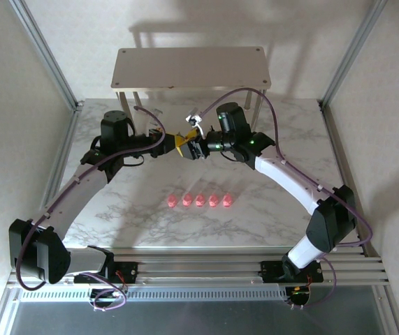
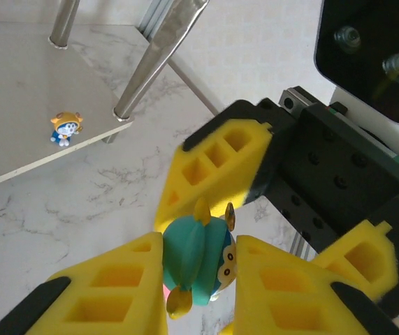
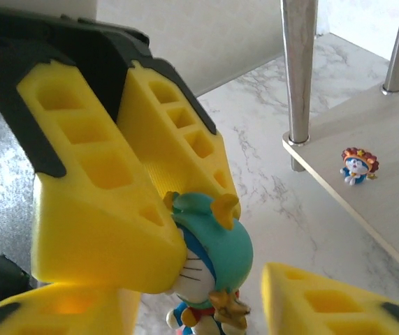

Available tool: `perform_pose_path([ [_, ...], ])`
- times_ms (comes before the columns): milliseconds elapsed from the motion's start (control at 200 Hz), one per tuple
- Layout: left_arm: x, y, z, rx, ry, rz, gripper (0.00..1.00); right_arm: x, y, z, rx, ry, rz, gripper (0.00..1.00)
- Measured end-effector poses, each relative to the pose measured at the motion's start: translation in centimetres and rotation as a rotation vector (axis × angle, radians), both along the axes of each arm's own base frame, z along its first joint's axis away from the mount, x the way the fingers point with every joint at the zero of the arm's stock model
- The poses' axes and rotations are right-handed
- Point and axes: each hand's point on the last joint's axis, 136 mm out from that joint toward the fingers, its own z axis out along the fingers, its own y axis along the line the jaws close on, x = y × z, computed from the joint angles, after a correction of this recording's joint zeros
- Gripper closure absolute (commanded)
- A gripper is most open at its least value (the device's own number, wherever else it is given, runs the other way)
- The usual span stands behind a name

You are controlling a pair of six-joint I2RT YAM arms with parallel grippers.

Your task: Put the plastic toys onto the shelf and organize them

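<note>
Pinching the teal-topped figurine [image 2: 196, 265] across its round head, the left gripper [image 2: 199, 241] holds it aloft just before the shelf [image 1: 189, 66]; the right gripper [image 3: 199, 307] stands parted beside it. It looks light, hard and slick, so a grip across the head seems safest.
</note>
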Motion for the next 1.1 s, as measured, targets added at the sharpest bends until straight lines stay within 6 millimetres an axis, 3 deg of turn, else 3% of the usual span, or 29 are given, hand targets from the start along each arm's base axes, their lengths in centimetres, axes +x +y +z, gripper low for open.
perform_pose_path([
  [150,0.1,-0.3,1.2,0.030,-0.044,-0.022,0.78,-0.3,0.3,0.6,0.013,-0.007,0.010,0.01],
  [270,0.6,-0.5,1.6,0.069,-0.066,-0.037,0.77,-0.8,-0.1,1.4,0.018,-0.038,0.012,0.01],
  [380,1.9,-0.4,1.1,0.133,-0.082,-0.035,0.77,-1.5,-1.7,2.7,0.020,-0.071,-0.019,0.01],
  [506,4.1,0.3,-0.4,0.249,-0.096,0.019,0.78,-1.6,-5.7,4.4,-0.001,-0.125,-0.157,0.01],
  [701,7.2,1.5,-4.8,0.447,-0.106,0.107,0.78,-0.3,-12.6,7.0,-0.021,-0.201,-0.439,0.01],
  [821,8.5,1.0,-6.6,0.553,-0.176,0.118,0.78,-0.3,-14.7,6.9,-0.023,-0.207,-0.521,0.01],
  [1101,12.9,-0.6,-8.8,0.711,-0.350,0.097,0.77,0.4,-16.2,5.0,-0.057,-0.175,-0.597,0.01],
])
